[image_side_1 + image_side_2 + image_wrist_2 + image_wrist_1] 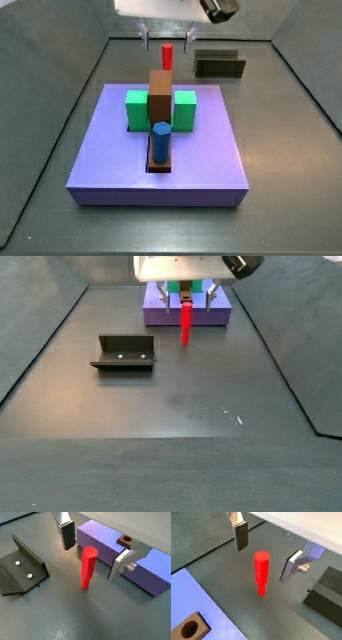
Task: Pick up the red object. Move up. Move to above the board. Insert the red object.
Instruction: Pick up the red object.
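Observation:
The red object (261, 572) is a thin red peg standing upright on the dark floor, seen in both wrist views (87, 567) and both side views (167, 55) (186, 324). My gripper (266, 552) is open just above it, one finger on each side of the peg's top and neither touching it (93, 551). The brown board (160, 105) stands on the purple platform (201, 165) between two green blocks (136, 110), and a blue peg (160, 140) stands on its low strip. One end of the board, with a hole in it, shows in both wrist views (125, 540) (188, 628).
The dark fixture (123, 353) stands on the floor to one side of the peg and also shows in a wrist view (23, 569) and a side view (219, 65). The purple platform (107, 549) lies close behind the peg. Grey walls ring the floor.

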### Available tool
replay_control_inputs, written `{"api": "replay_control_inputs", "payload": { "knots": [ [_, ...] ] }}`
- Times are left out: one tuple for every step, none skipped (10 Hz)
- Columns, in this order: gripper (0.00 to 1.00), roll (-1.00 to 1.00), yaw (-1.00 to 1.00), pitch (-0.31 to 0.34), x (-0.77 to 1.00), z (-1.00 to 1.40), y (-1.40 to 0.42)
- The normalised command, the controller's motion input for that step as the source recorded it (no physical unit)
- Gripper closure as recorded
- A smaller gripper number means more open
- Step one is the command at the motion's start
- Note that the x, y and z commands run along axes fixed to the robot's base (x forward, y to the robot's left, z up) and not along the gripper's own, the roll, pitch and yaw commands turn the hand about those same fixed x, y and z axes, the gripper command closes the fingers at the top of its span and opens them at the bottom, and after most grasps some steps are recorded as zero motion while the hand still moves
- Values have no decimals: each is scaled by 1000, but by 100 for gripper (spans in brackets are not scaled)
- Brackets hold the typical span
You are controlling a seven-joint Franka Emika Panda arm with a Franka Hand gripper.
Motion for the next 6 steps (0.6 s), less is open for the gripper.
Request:
{"api": "replay_control_inputs", "payload": {
  "knots": [
    [0, 0, 0, 0, 0, -249, -26],
    [0, 51, 0, 0, 0, -217, -57],
    [0, 50, 0, 0, 0, -157, -69],
    [0, 76, 17, 0, 0, -106, -163],
    [0, 43, 0, 11, 46, -69, -11],
    [0, 41, 0, 11, 0, -77, 0]
  ]
}}
